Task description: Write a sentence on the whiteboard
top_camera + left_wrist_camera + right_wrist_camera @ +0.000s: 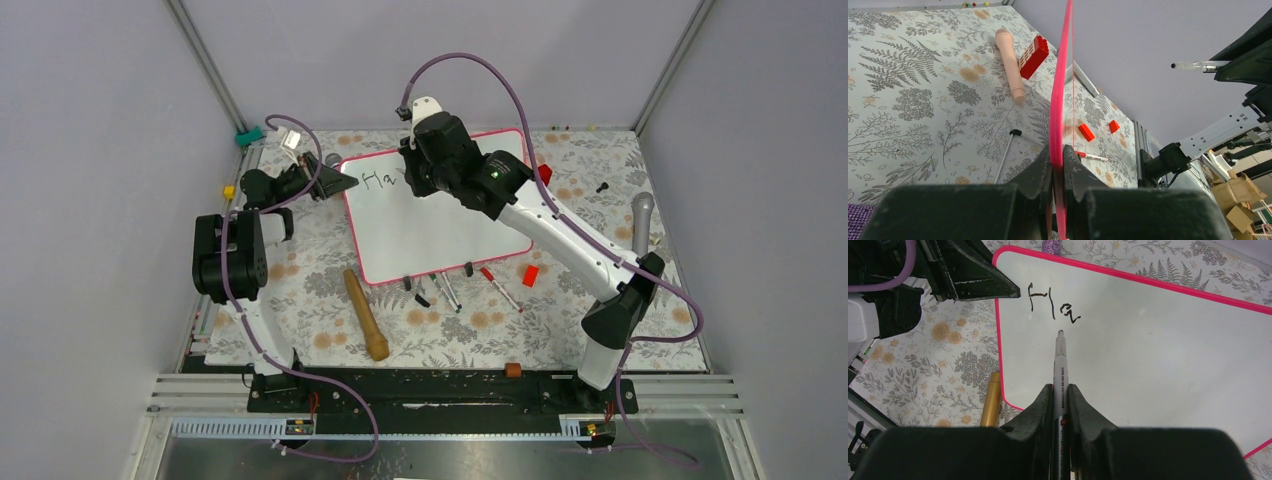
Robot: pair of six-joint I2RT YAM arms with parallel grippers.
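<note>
- Tilted up centre-back over the fern-print table cover (300, 290), the whiteboard (440, 235) is glossy white, thinly pink-framed and mostly blank.
- Left gripper (1058, 155) is clamped on the board's pink edge, steadying it.
- Right gripper (1060, 392) pinches a marker (1059, 357), its tip just below the writing; contact is unclear.
- The sentence (1052, 307) reads only "Ha" near one corner. Writing looks barely begun, and the next letter needs the tip placed beside the "a".

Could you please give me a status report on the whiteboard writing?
Left gripper, jaws shut on whiteboard edge. Right gripper, jaws shut on marker, tip near the sentence, only "Ha" written. Nothing in the way.
</note>
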